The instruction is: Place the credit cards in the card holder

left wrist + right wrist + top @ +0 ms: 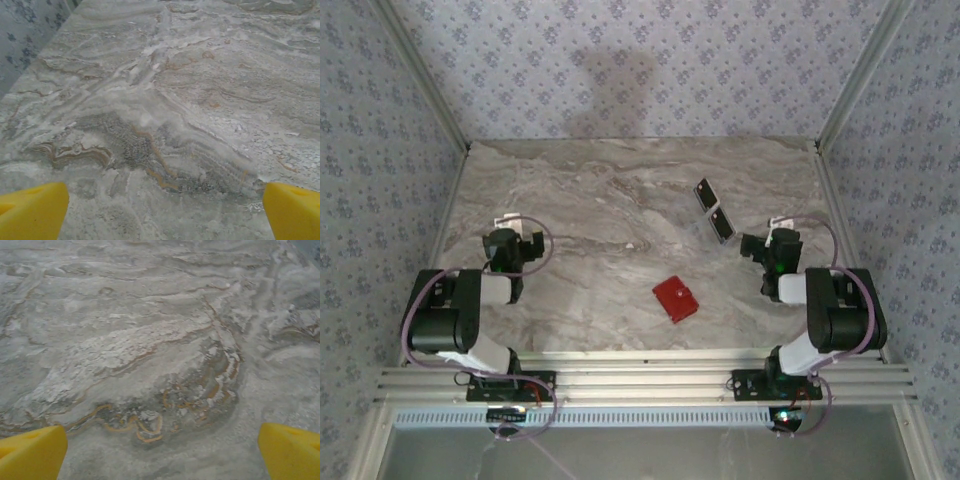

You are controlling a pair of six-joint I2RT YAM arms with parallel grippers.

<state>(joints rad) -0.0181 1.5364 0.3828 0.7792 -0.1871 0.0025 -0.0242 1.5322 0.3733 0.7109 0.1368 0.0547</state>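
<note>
Wallet [675, 299] lies shut; two black cards [704, 191] [722, 223] rest beyond it, rightward. Left gripper [165, 212] and right gripper [160, 452] flank the wallet, well apart from it, jaws wide, holding nothing.

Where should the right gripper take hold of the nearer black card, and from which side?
The nearer black card rests raised off the marble table on a small clear stand, so likely pinch across its narrow width, gripping the two long edges, descending from above. The open right gripper sits just beside its near end.
</note>
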